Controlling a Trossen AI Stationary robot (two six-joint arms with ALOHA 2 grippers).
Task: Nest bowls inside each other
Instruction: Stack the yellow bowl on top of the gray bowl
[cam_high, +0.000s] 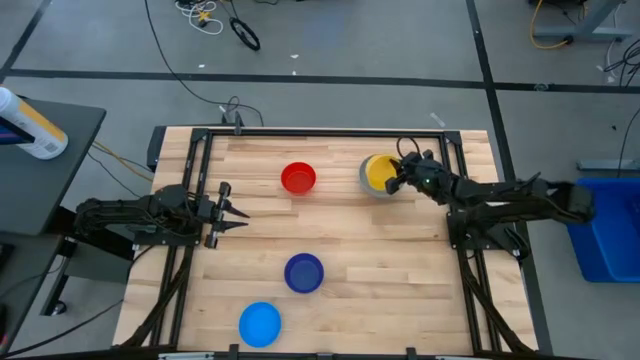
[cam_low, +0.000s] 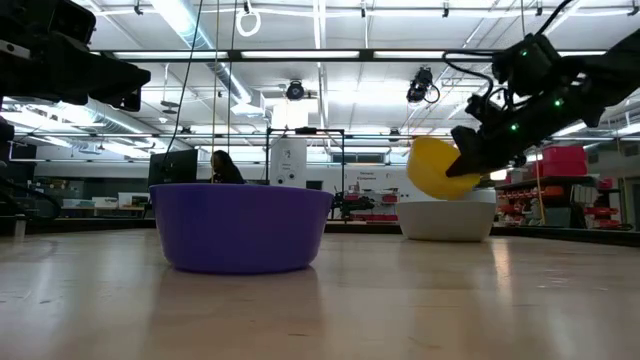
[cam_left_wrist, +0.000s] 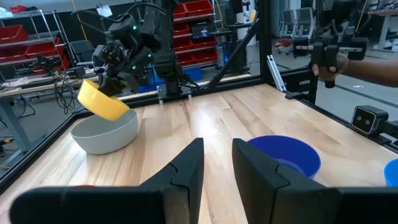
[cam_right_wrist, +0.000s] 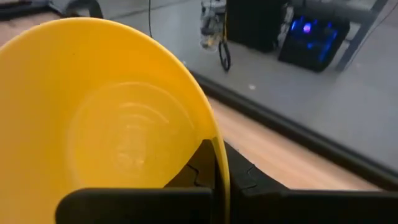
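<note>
The dark blue bowl (cam_low: 240, 227) sits closest to the low camera, upright on the wooden table (cam_high: 400, 260), with the light blue bowl (cam_high: 260, 323) near it at the table's front edge. The red bowl (cam_high: 298, 178) stands alone toward the far side. Beyond it to the right, the right gripper (cam_high: 398, 180) is clamped on the rim of the yellow bowl (cam_low: 437, 168), holding it tilted just above the grey bowl (cam_low: 446, 219) (the yellow one's lower edge looks close to the grey rim, though contact cannot be told). The left gripper (cam_high: 236, 214) waits at the table's left side, its fingers (cam_left_wrist: 186, 171) slightly parted and holding nothing.
</note>
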